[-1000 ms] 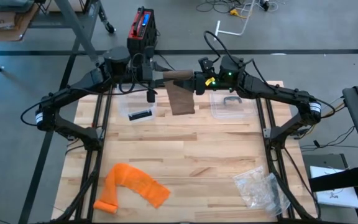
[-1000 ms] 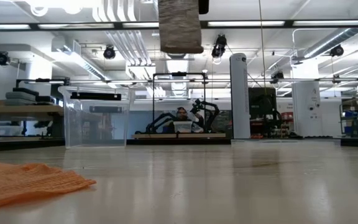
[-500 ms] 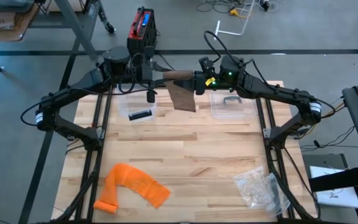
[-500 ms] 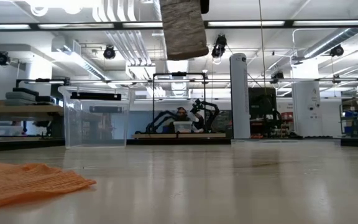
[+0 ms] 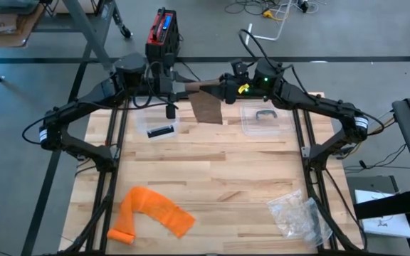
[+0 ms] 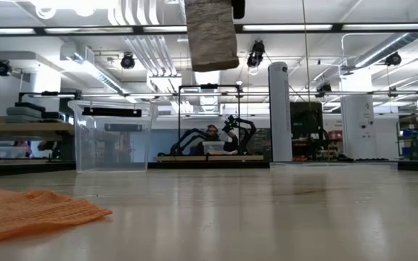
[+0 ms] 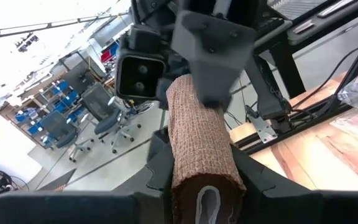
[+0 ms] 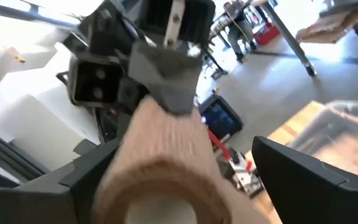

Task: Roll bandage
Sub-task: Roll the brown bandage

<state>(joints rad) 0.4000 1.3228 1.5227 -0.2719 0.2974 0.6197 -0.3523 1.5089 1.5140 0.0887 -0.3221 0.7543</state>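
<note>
A brown bandage roll (image 5: 201, 87) hangs level in the air over the table's far middle. Its loose tail (image 5: 206, 110) hangs down below it, and the low view shows this tail (image 6: 210, 32) at the top. My left gripper (image 5: 182, 89) is shut on the roll's left end. My right gripper (image 5: 224, 89) is at the roll's right end and open. In the right wrist view its fingers (image 8: 303, 180) stand wide on either side of the roll (image 8: 160, 168). My left gripper pinches the roll's round sides (image 7: 199, 155) between its two fingers, at the roll's left end. The fingers come level from the table's left and lie along the roll. The roll is lifted clear and level, its tail hanging slack. Whether my right gripper touches the roll, I cannot tell.
A clear plastic container and a flat clear lid are on the far part of the table under the arms. An orange mesh bandage (image 5: 151, 213) lies near the front left and a crumpled plastic bag (image 5: 297, 213) near the front right. The table's middle is bare wood.
The hanging tail has swung a little from side to side below the roll. My right gripper's wrist has shifted slightly at the roll's right end. The roll itself has stayed in place.
</note>
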